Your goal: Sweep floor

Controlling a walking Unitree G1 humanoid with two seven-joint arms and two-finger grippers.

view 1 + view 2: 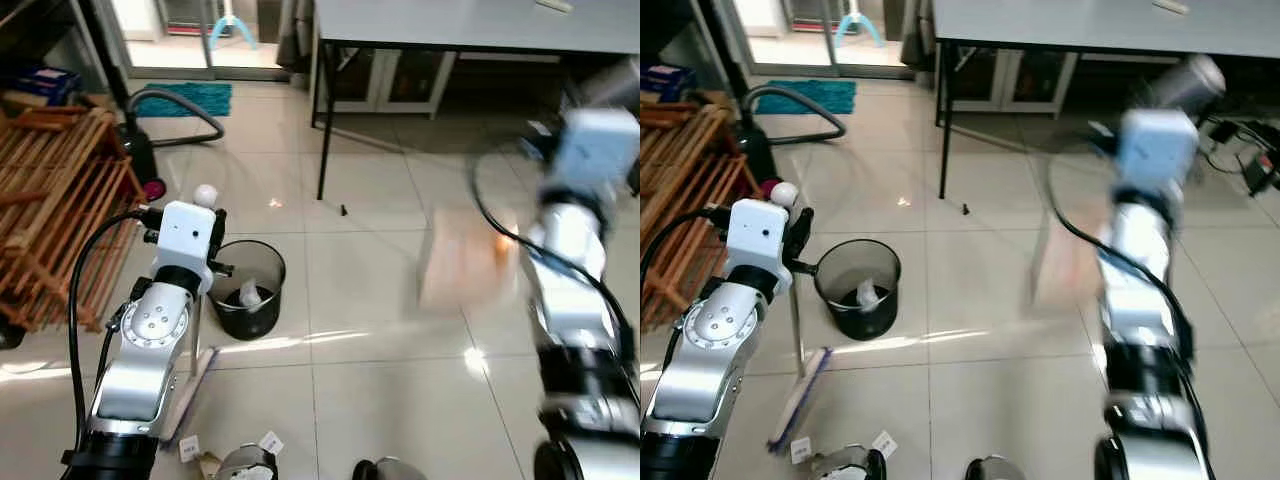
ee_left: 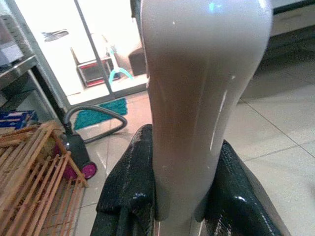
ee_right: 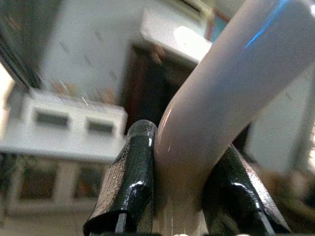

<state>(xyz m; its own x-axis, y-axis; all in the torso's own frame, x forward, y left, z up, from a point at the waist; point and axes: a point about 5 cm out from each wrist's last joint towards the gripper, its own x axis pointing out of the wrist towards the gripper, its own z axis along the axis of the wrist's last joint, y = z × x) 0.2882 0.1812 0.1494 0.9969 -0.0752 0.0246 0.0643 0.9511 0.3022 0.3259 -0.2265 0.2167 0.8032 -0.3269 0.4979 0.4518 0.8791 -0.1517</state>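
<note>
The broom (image 1: 798, 385) is what we're after here, and in the head views it sits at the lower left of the frame: a thin pole running down from the left gripper (image 1: 798, 232) to a flat brush head resting on the pale tiled floor (image 1: 370, 330). Just right of the pole we see a black waste bin (image 1: 247, 289) with some crumpled white stuff inside. Bits of paper litter (image 1: 271, 441) lie near the bottom edge. A wooden rack (image 1: 55, 200) fills the left edge, a vacuum hose (image 1: 180, 105) curls at the upper left beside a teal mat (image 1: 185, 98), and a grey table (image 1: 470, 22) spans the top. On the right side the right arm is raised and badly blurred, with a smeared tan dustpan (image 1: 462, 258) shape beside it near the frame's middle right.

Left wrist view: our two black fingers (image 2: 130, 182) clamp tight on a pale glossy broom handle (image 2: 197, 98) rising up the centre. The rack, hose and mat show behind it at the left.

Right wrist view: same deal, the black fingers (image 3: 133, 177) squeeze a pale curved dustpan handle (image 3: 221, 98) angling to the upper right. The background is blurry, with a white cabinet (image 3: 64, 128) at the left.
</note>
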